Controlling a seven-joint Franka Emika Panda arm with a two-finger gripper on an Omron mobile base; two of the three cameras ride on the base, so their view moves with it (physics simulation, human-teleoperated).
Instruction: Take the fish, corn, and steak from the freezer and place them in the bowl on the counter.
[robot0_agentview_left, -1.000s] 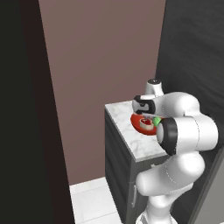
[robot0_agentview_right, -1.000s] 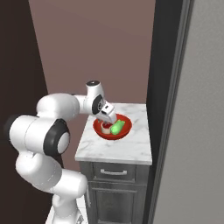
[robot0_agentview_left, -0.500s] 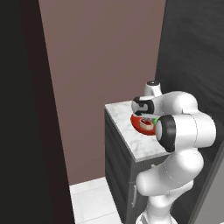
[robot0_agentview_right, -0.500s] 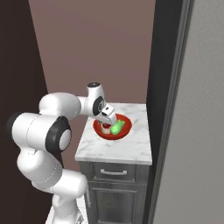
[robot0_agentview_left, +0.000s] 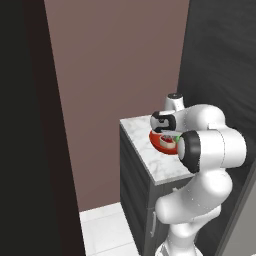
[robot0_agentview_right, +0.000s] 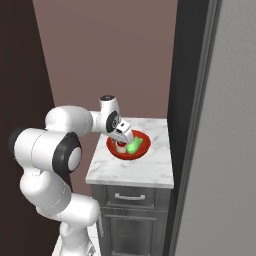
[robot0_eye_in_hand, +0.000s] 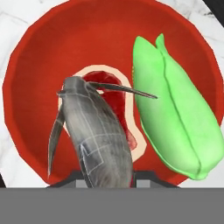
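On the marble counter (robot0_agentview_right: 150, 167) the red bowl (robot0_eye_in_hand: 48, 52) holds steak (robot0_eye_in_hand: 107, 85) and corn (robot0_eye_in_hand: 175, 122); the gripper (robot0_eye_in_hand: 106, 177) clamps the fish (robot0_eye_in_hand: 98, 131) (probably slick, stiff) at its tail end.

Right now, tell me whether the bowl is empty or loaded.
Loaded: the red bowl holds the green corn, the steak, and the grey fish lying over it.

The fish (robot0_eye_in_hand: 98, 135) lies over most of the steak (robot0_eye_in_hand: 107, 85), so just a bit of red meat and its pale edge peek out. The fish's lower end covers the jaws. In the left base view, the arm blocks just the right part of the bowl (robot0_agentview_left: 161, 143), and the steak and a bit of the green corn can be made out.
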